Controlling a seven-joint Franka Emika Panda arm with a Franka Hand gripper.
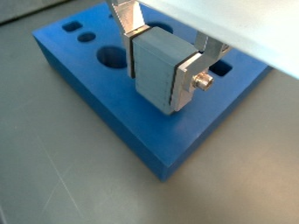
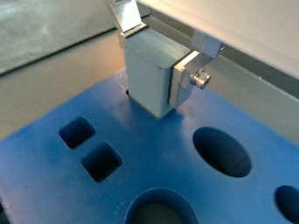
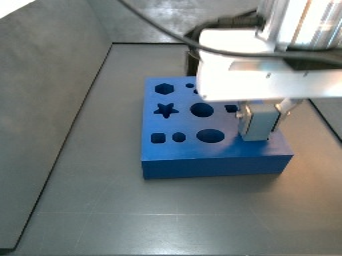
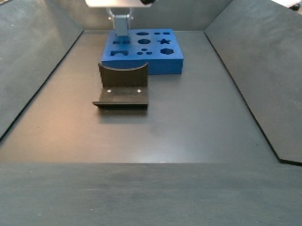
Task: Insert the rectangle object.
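My gripper (image 1: pixel 162 63) is shut on the rectangle object (image 1: pixel 156 74), a pale steel-blue bar held upright between the silver fingers (image 1: pixel 187 80). The bar's lower end meets the top of the saturated-blue board (image 1: pixel 117 122) near one short end, where a dark hole edge shows beside it. How deep it sits I cannot tell. In a wrist view the gripper (image 2: pixel 159 59) holds the bar (image 2: pixel 147 83) over the board (image 2: pixel 163 150). In both side views the gripper (image 3: pixel 261 112) (image 4: pixel 122 33) stands over the board (image 3: pixel 214 166) (image 4: pixel 168 62) with the bar (image 3: pixel 258 124) (image 4: pixel 120 46) below it.
The board has round holes (image 2: pixel 222 150), square holes (image 2: pixel 100 161) and a star hole (image 3: pixel 166 110). The dark fixture (image 4: pixel 122 88) stands on the floor in front of the board. Sloped grey walls (image 4: pixel 35 79) enclose the floor.
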